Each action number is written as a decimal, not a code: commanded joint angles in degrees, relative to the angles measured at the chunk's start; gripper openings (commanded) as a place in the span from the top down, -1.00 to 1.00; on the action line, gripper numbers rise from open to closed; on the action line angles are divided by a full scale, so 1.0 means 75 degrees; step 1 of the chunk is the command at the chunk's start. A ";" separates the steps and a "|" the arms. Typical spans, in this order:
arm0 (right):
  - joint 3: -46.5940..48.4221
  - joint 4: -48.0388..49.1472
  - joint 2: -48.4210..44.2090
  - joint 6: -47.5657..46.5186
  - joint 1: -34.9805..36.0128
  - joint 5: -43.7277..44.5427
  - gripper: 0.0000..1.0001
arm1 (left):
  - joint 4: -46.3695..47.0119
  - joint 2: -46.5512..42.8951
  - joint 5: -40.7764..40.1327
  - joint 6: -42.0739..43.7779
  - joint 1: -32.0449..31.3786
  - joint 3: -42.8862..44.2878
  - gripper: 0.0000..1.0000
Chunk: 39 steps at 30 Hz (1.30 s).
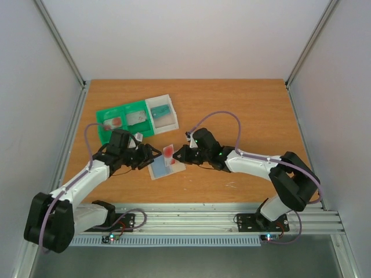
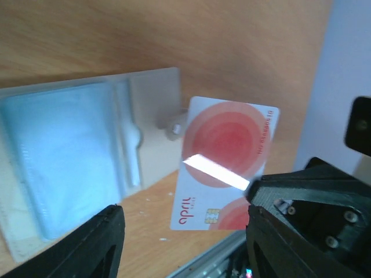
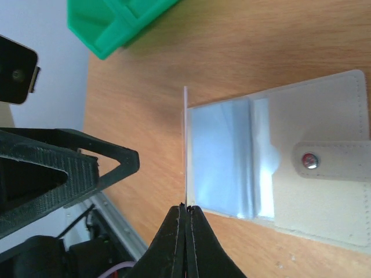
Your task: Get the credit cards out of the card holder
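The card holder [image 1: 167, 168] lies open and flat on the table, its pale blue pocket [image 3: 220, 156] and white snap tab [image 3: 333, 162] facing up. My right gripper [image 3: 186, 206] is shut on the edge of a white credit card with red circles [image 2: 229, 168] and holds it upright just above the holder's left side. In the right wrist view the card shows edge-on [image 3: 185, 145]. My left gripper [image 2: 182, 231] is open, its fingers [image 2: 95, 246] standing wide just short of the card. In the top view the two grippers [image 1: 152, 153] [image 1: 181, 154] face each other over the holder.
A green-and-white three-compartment tray [image 1: 124, 110] stands behind the left arm, with a red card [image 1: 115, 122], a grey card [image 1: 136, 117] and a teal card [image 1: 161, 110] in it. Its green corner [image 3: 110, 23] shows in the right wrist view. White walls enclose the table.
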 commanded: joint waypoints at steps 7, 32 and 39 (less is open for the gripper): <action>-0.0882 0.1939 -0.1560 0.1155 -0.0028 -0.0056 0.98 | 0.0713 -0.1117 0.1037 -0.1265 -0.0011 0.0161 -0.32; -0.0766 0.0945 -0.2710 -0.0021 -0.0112 -0.1045 0.36 | 0.3689 -0.1306 0.2859 -0.2546 -0.0019 0.0102 0.99; 0.1269 -0.3887 -0.3438 -0.2770 -0.0264 -0.0724 0.21 | 0.2444 -0.1073 0.3625 -0.1336 -0.0076 0.0626 0.99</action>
